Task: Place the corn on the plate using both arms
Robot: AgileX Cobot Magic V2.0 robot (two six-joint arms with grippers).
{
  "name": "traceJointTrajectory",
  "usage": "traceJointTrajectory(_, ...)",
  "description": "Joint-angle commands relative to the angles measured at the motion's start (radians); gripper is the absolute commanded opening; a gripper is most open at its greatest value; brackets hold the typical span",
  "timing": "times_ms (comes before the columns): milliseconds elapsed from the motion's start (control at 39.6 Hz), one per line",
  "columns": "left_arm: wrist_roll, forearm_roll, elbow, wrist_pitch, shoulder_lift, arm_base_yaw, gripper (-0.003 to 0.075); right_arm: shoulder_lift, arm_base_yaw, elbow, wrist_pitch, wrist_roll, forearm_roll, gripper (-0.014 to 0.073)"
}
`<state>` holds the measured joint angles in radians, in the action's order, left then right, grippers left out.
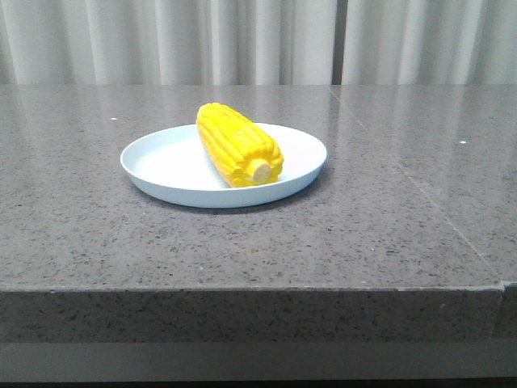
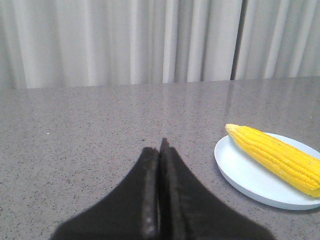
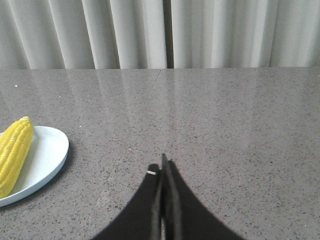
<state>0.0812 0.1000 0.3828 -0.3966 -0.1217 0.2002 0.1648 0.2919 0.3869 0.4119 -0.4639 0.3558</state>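
Both grippers are pressed shut and hold nothing: the left gripper (image 2: 161, 145) shows as two dark fingers squeezed together at the bottom middle of its wrist picture, and the right gripper (image 3: 162, 162) looks the same at the bottom middle of its own picture. Neither one touches anything; each hangs over bare gray table (image 1: 404, 218), well apart from the food. The corn (image 1: 238, 144) lies on the plate (image 1: 161, 174), a little left of the middle of the front picture, with its pale stub end toward the camera and its pointed end away. It rests with its far end on the rim and a little past it, so the job looks done. I think the best thing to do now is very little: keep both arms away from the plate, and if they move, pull them straight back and up so no finger bumps the rim or rolls the cob. The corn is round and could roll if the plate gets a knock, so slow and gentle is the way. Some things are hard to see. No arm or gripper shows in the front picture at all, so I cannot tell from there where they sit. In the left wrist picture the thick end of the corn and part of the plate are cut off at the lower right edge. In the right wrist picture most of the plate and corn run off the lower left edge. The side of the corn facing away from the camera is hidden too.
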Motion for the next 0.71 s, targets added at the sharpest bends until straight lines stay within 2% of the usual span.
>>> traceJointTrajectory(0,0.0,0.002,0.025,0.091,-0.012,0.007,-0.002,0.012,-0.007,0.025,-0.082,0.002,0.026,-0.0069)
traceJointTrajectory(430,0.0,-0.012,0.012,0.113,-0.002,0.005,-0.002,0.012,-0.007,0.025,-0.082,0.002,0.026,-0.0069)
traceJointTrajectory(683,0.0,-0.055,-0.156,0.163,0.15,-0.088,-0.002,0.012,-0.007,0.023,-0.083,0.002,0.026,-0.0069)
